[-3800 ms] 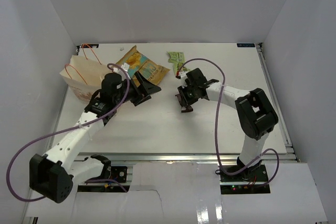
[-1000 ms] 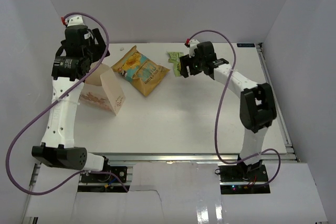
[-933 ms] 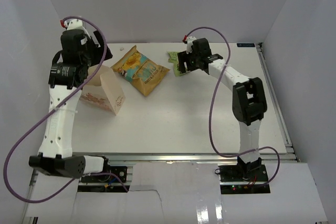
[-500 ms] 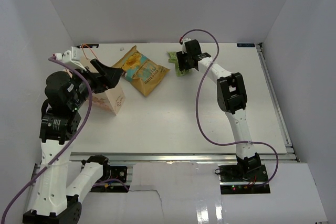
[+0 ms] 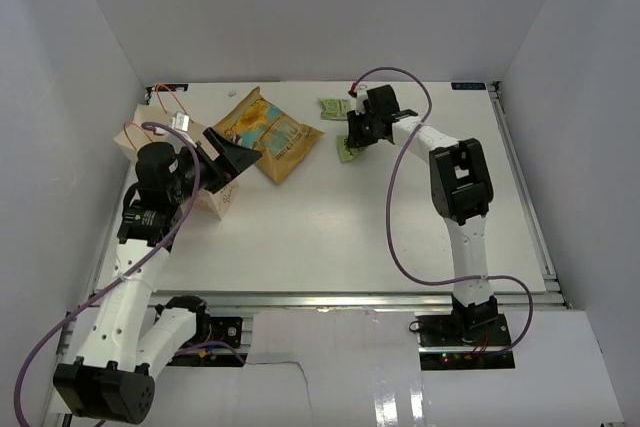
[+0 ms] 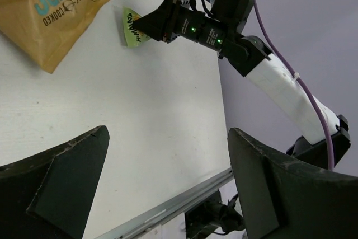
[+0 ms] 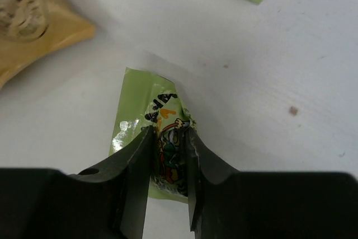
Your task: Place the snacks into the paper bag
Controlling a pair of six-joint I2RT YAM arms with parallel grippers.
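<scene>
The cream paper bag (image 5: 218, 194) with orange cord handles stands at the far left of the table. My left gripper (image 5: 228, 155) is open and empty, held above the table just right of the bag; in the left wrist view its jaws (image 6: 168, 132) stand wide apart. The yellow-and-teal chip bag (image 5: 270, 132) lies flat beside it. My right gripper (image 5: 357, 139) is shut on a green sachet (image 7: 146, 117), pinching it at table level. A second green sachet (image 5: 335, 106) lies just beyond. The bars and the pink-red packet are out of view.
White walls close in the table at the back and both sides. A metal rail runs along the near edge (image 5: 330, 299). The right arm's purple cable (image 5: 392, 217) loops over the table's middle right.
My left arm rose and is now held high beside the bag, jaws open. My right gripper reached the green sachets and closed on the nearer one.
</scene>
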